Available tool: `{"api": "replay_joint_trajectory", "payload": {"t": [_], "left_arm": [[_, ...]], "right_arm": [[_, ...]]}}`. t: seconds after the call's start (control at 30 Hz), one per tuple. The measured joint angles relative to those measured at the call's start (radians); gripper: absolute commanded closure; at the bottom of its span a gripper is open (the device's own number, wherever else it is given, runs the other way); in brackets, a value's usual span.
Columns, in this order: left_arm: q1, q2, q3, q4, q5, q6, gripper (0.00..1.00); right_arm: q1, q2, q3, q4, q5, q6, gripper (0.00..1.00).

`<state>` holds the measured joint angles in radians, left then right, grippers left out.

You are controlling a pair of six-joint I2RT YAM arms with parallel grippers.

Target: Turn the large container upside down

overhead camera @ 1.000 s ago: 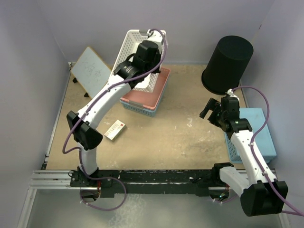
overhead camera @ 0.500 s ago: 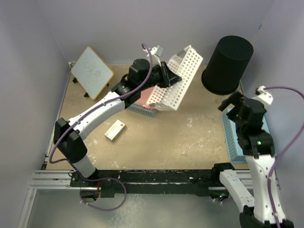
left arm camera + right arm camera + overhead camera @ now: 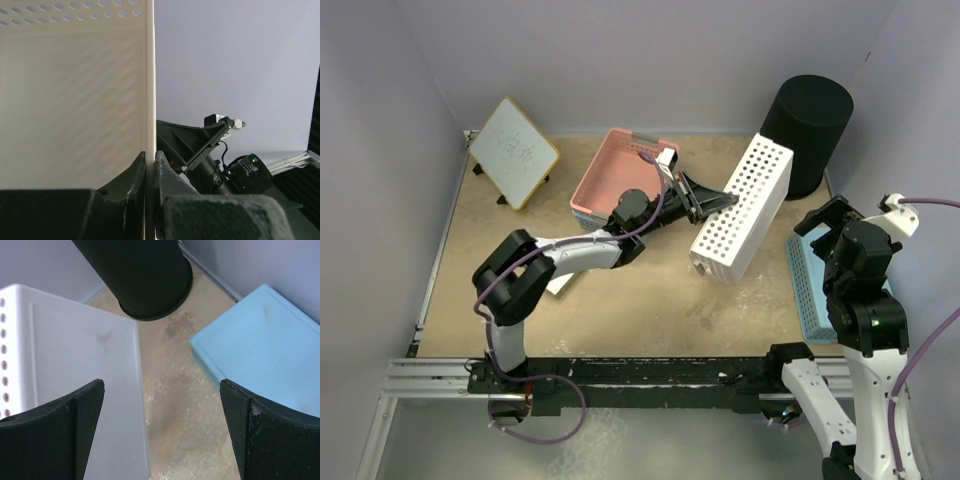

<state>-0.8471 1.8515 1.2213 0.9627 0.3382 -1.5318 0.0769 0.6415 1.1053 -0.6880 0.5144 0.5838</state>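
The large black container (image 3: 810, 125) stands at the back right corner with its wider ribbed end on the table and a closed flat end on top. It also shows in the right wrist view (image 3: 140, 275). My left gripper (image 3: 723, 200) is shut on the rim of a white lattice basket (image 3: 745, 210) and holds it tilted on edge just left of the container. In the left wrist view the jaws (image 3: 150, 162) pinch the basket's thin wall (image 3: 75, 90). My right gripper (image 3: 825, 218) is open and empty, raised in front of the container, its fingers spread wide (image 3: 161, 385).
A blue basket (image 3: 805, 290) lies bottom-up at the right edge, under my right arm; it also shows in the right wrist view (image 3: 265, 340). A pink basket (image 3: 610, 170) sits at the back middle. A small whiteboard (image 3: 513, 152) stands at the back left.
My left arm has swung the white basket off the pink one and carried it right, beside the black container. My right arm has drawn back toward the right edge.
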Motion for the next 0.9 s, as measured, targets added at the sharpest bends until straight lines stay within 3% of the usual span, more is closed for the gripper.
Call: {"api": "replay_joint_trajectory", "payload": {"t": [0.5, 0.53, 0.73, 0.9], "left_arm": [[-0.033, 0.255, -0.192, 0.44, -0.114, -0.31, 1.0], [-0.033, 0.266, -0.201, 0.447, -0.117, -0.317, 0.98], [-0.032, 0.271, -0.256, 0.451, -0.125, -0.314, 0.62], [-0.032, 0.198, -0.287, 0.283, -0.127, -0.207, 0.53]], "right_arm": [[0.001, 0.002, -0.001, -0.003, -0.008, 0.0, 0.0], [0.001, 0.002, -0.001, -0.003, -0.008, 0.0, 0.0], [0.001, 0.006, -0.001, -0.003, -0.009, -0.001, 0.0], [0.001, 0.008, -0.001, -0.003, -0.01, -0.001, 0.0]]}}
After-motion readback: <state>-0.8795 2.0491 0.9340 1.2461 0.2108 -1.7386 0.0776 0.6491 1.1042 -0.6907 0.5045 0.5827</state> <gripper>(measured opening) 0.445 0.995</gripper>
